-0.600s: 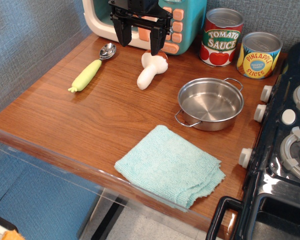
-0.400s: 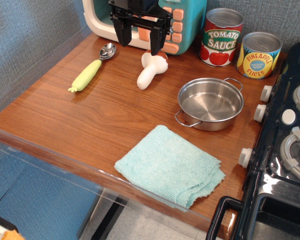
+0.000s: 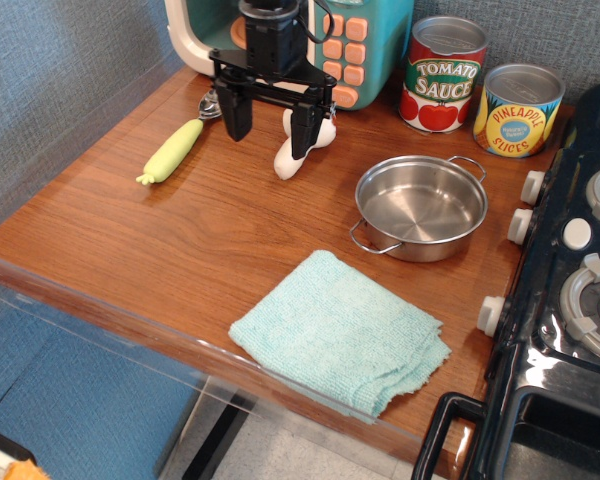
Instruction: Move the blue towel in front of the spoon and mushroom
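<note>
The blue towel [image 3: 342, 332] lies folded and rumpled at the counter's front edge, just in front of the steel pot. The spoon [image 3: 180, 144] lies at the back left, its silver bowl partly behind my gripper's left finger. The mushroom [image 3: 292, 158] lies to its right, its cap hidden behind my right finger. My gripper [image 3: 270, 132] hangs open and empty above the gap between spoon and mushroom, far from the towel.
A steel pot [image 3: 421, 207] stands right of centre. A tomato sauce can [image 3: 441, 74] and a pineapple can [image 3: 518, 109] stand at the back. A toy microwave [image 3: 375, 40] is behind the gripper. A black toy stove [image 3: 570, 290] fills the right side.
My gripper has come forward and down from in front of the microwave, and now covers the mushroom's cap and part of the spoon's bowl. The towel, spoon, mushroom and pot have not moved.
</note>
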You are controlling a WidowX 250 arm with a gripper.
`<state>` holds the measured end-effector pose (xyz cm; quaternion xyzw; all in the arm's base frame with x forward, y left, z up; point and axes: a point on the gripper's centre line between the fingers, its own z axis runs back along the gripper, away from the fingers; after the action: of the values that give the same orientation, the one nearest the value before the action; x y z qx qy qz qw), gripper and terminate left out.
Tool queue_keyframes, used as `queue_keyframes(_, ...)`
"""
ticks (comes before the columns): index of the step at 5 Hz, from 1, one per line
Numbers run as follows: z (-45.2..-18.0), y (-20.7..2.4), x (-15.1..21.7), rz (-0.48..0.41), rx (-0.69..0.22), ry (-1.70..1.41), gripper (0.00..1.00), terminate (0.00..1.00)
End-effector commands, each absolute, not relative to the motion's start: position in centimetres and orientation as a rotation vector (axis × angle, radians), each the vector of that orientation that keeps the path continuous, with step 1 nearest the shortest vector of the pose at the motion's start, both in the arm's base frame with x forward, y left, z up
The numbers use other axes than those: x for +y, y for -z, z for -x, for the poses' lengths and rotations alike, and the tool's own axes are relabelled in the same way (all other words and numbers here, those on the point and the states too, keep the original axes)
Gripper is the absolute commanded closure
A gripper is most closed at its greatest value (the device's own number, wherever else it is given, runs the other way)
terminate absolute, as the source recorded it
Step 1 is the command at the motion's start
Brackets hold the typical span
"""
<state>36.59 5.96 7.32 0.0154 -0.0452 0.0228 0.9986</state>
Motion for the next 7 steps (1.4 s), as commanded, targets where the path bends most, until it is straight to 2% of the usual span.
queue_keyframes(1, -28.5, -12.0, 1.8, -0.039, -0.220, 0.027, 0.00, 0.00)
queue_keyframes(2, -25.8, -9.9, -1.5, -0.034, -0.166, 0.094, 0.00, 0.00)
queue_keyframes(4, -23.7, -4.5, -4.6, -0.004, -0.095, 0.169, 0.00, 0.00)
queue_keyframes(5, -24.0, -2.3, -4.4, -0.030, -0.079, 0.153, 0.00, 0.00)
queue_keyframes(6, -25.0, 0.3, -3.6, -0.053, -0.124, 0.123, 0.00, 0.00)
queue_keyframes(7, -24.9, 1.3, -1.5, -0.076, -0.140, 0.040, 0.00, 0.00)
